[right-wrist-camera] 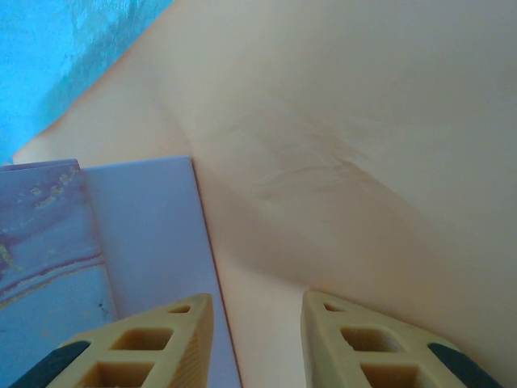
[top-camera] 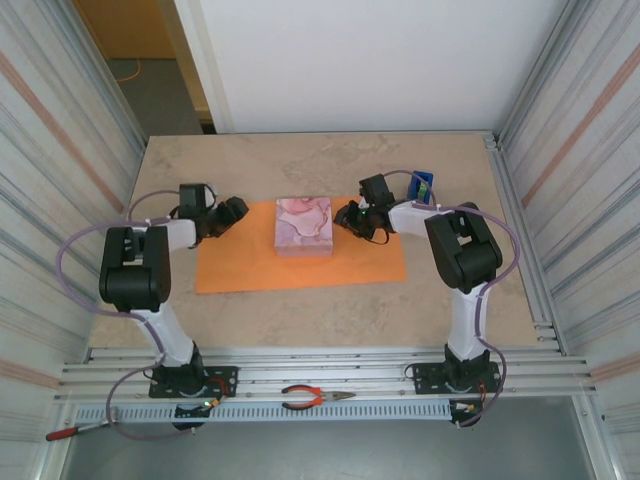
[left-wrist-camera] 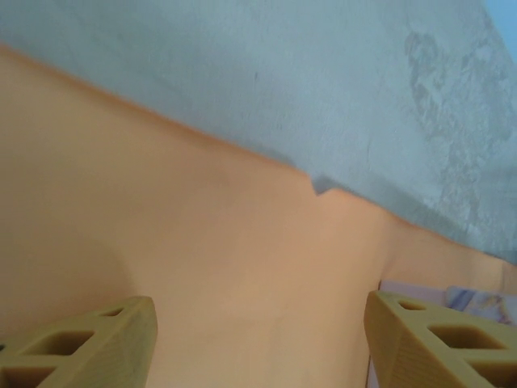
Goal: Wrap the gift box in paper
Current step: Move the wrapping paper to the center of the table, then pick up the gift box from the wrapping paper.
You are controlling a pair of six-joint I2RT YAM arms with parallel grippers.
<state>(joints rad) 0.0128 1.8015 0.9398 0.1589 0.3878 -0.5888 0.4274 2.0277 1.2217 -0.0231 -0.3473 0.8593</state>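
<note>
The gift box (top-camera: 304,226) is a low square box with a pink marbled top. It sits in the middle of the orange paper (top-camera: 240,265), which lies flat on the table. My left gripper (top-camera: 240,210) is low over the paper just left of the box, open. In the left wrist view its fingers (left-wrist-camera: 113,339) stand wide apart above bare paper (left-wrist-camera: 242,250), with the box corner (left-wrist-camera: 485,303) at the right. My right gripper (top-camera: 343,215) is at the box's right side. It is open, its gap (right-wrist-camera: 258,311) over the line where the box wall (right-wrist-camera: 145,234) meets the paper (right-wrist-camera: 347,162).
A blue tape dispenser (top-camera: 423,186) stands behind the right arm, off the paper. Orange-handled pliers (top-camera: 315,398) lie on the rail at the near edge, and a red-handled tool (top-camera: 70,432) lies at the lower left. Corrugated walls close both sides.
</note>
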